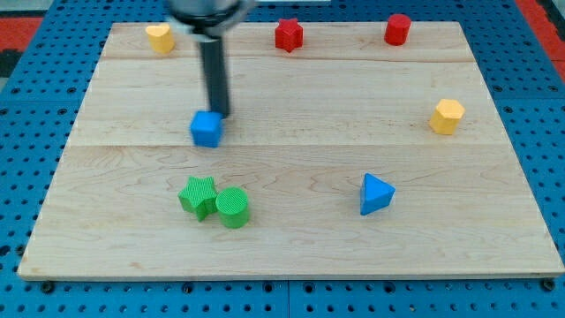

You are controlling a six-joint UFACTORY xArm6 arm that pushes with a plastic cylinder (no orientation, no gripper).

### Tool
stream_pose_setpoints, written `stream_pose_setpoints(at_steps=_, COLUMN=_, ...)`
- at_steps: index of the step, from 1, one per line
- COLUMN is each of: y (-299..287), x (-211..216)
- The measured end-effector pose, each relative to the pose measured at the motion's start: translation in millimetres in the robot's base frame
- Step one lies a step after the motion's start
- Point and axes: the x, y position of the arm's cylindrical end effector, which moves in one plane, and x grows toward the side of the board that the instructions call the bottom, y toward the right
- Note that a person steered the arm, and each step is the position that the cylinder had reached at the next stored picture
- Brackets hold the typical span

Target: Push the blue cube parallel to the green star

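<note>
Jaws are lacking on this arm: it is ending in a straight dark rod, and my tip (pixel 222 116) is resting just at the upper right edge of the small blue cube (pixel 206 129), touching it or very nearly so. That blue cube is sitting on the pale wooden table (pixel 291 238), left of centre. Below it, nearer the view's bottom, the green star block (pixel 198 195) is lying with the green cylinder (pixel 233 208) touching its right side. A blue triangular block (pixel 375 193) is sitting well apart toward the view's right. Along the top edge are standing a yellow block (pixel 160 37), a red star block (pixel 288 34) and a red cylinder (pixel 397 29); a yellow hexagonal block (pixel 448 116) is sitting at the right.
</note>
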Motion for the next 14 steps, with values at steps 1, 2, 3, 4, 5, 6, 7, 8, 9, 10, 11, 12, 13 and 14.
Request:
stream_pose_setpoints(at_steps=1, y=-46.9, x=34.4)
stream_pose_setpoints(at_steps=2, y=-27.4, x=-15.7)
stream_pose_setpoints(at_steps=3, y=10.4, x=-4.0)
stream_pose_setpoints(at_steps=4, y=-16.6, x=25.6)
stream_pose_setpoints(at_steps=5, y=-60.4, x=58.3)
stream_pose_setpoints(at_steps=6, y=-80.4, x=77.7)
stream_pose_setpoints(at_steps=7, y=-80.4, x=69.3)
stream_pose_setpoints(at_steps=8, y=-80.4, x=53.3)
stream_pose_setpoints(at_steps=9, y=-86.4, x=59.3)
stream_pose_setpoints(at_steps=10, y=-68.8, x=77.1)
stream_pose_setpoints(at_steps=11, y=-68.7, x=41.4)
stream_pose_setpoints(at_steps=12, y=-40.3, x=49.2)
stream_pose_setpoints(at_steps=13, y=8.3, x=62.7)
stream_pose_setpoints(at_steps=14, y=-28.3, x=112.7)
